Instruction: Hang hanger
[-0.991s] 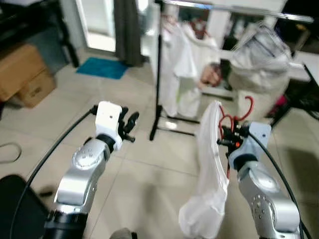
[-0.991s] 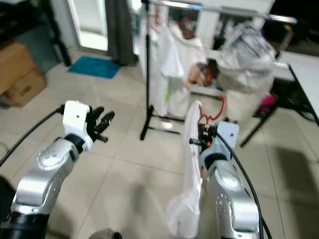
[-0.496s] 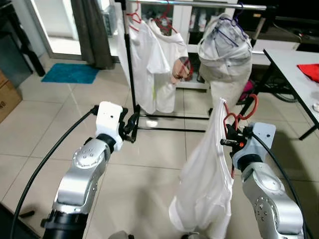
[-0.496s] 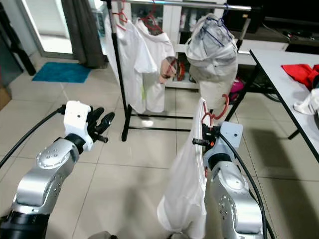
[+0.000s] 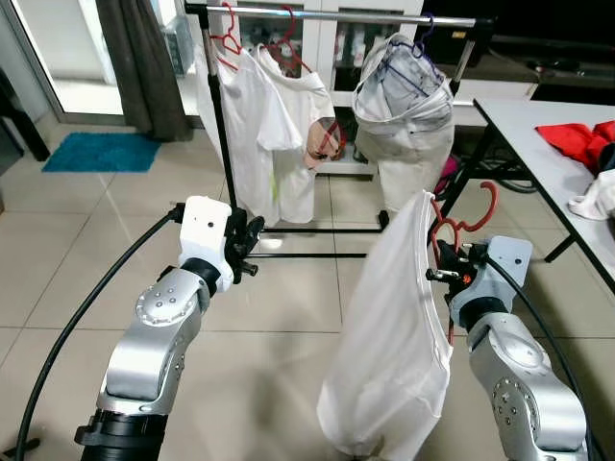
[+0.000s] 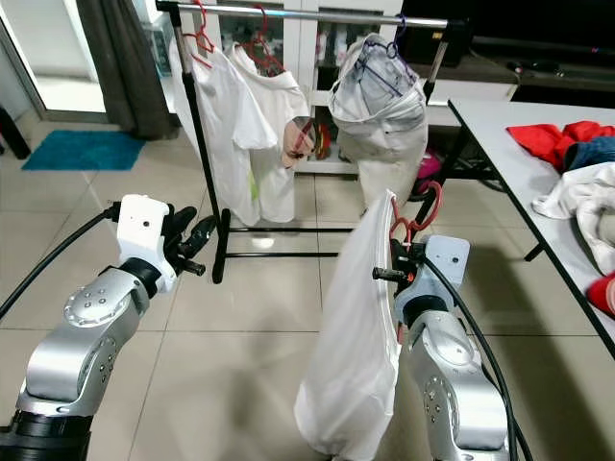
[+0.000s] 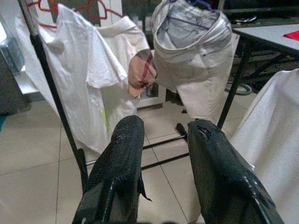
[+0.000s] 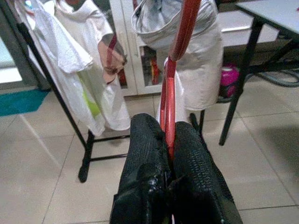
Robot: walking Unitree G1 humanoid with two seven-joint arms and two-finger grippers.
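1. Right now the right gripper [image 8: 169,154] is clamped tight on the red wire hanger [image 8: 174,79], whose shank rises from between the two black fingers [image 8: 145,154]; the hook curls above and slightly to the right of the gripper in the head views, and its tip is cut off at the edge of the right wrist view.
2. Draped from that hanger, a white fabric garment [image 5: 389,336] hangs down on the gripper's left side and covers most of the hanger's frame; its lower hem runs close to the picture's bottom edge, so whether it reaches the floor cannot be told.
3. Ahead of the right gripper, well apart, stands the black clothes rack with a silver top rail [image 5: 317,15]; a white T-shirt on a red hanger [image 5: 264,134] and pale grey trousers on a purple hanger [image 5: 404,115] hang from it; the held hanger is not on the rail.
4. Beyond the right gripper to its right, a grey table with black legs [image 6: 500,125] carries red, blue and white clothes [image 6: 567,154]; it is cut off by the frame.
5. Off to the left, the left gripper [image 7: 161,158] is raised with its fingers spread apart around nothing, pointing toward the rack's upright post [image 7: 51,93].
6. Both arms' lower parts leave the frame.
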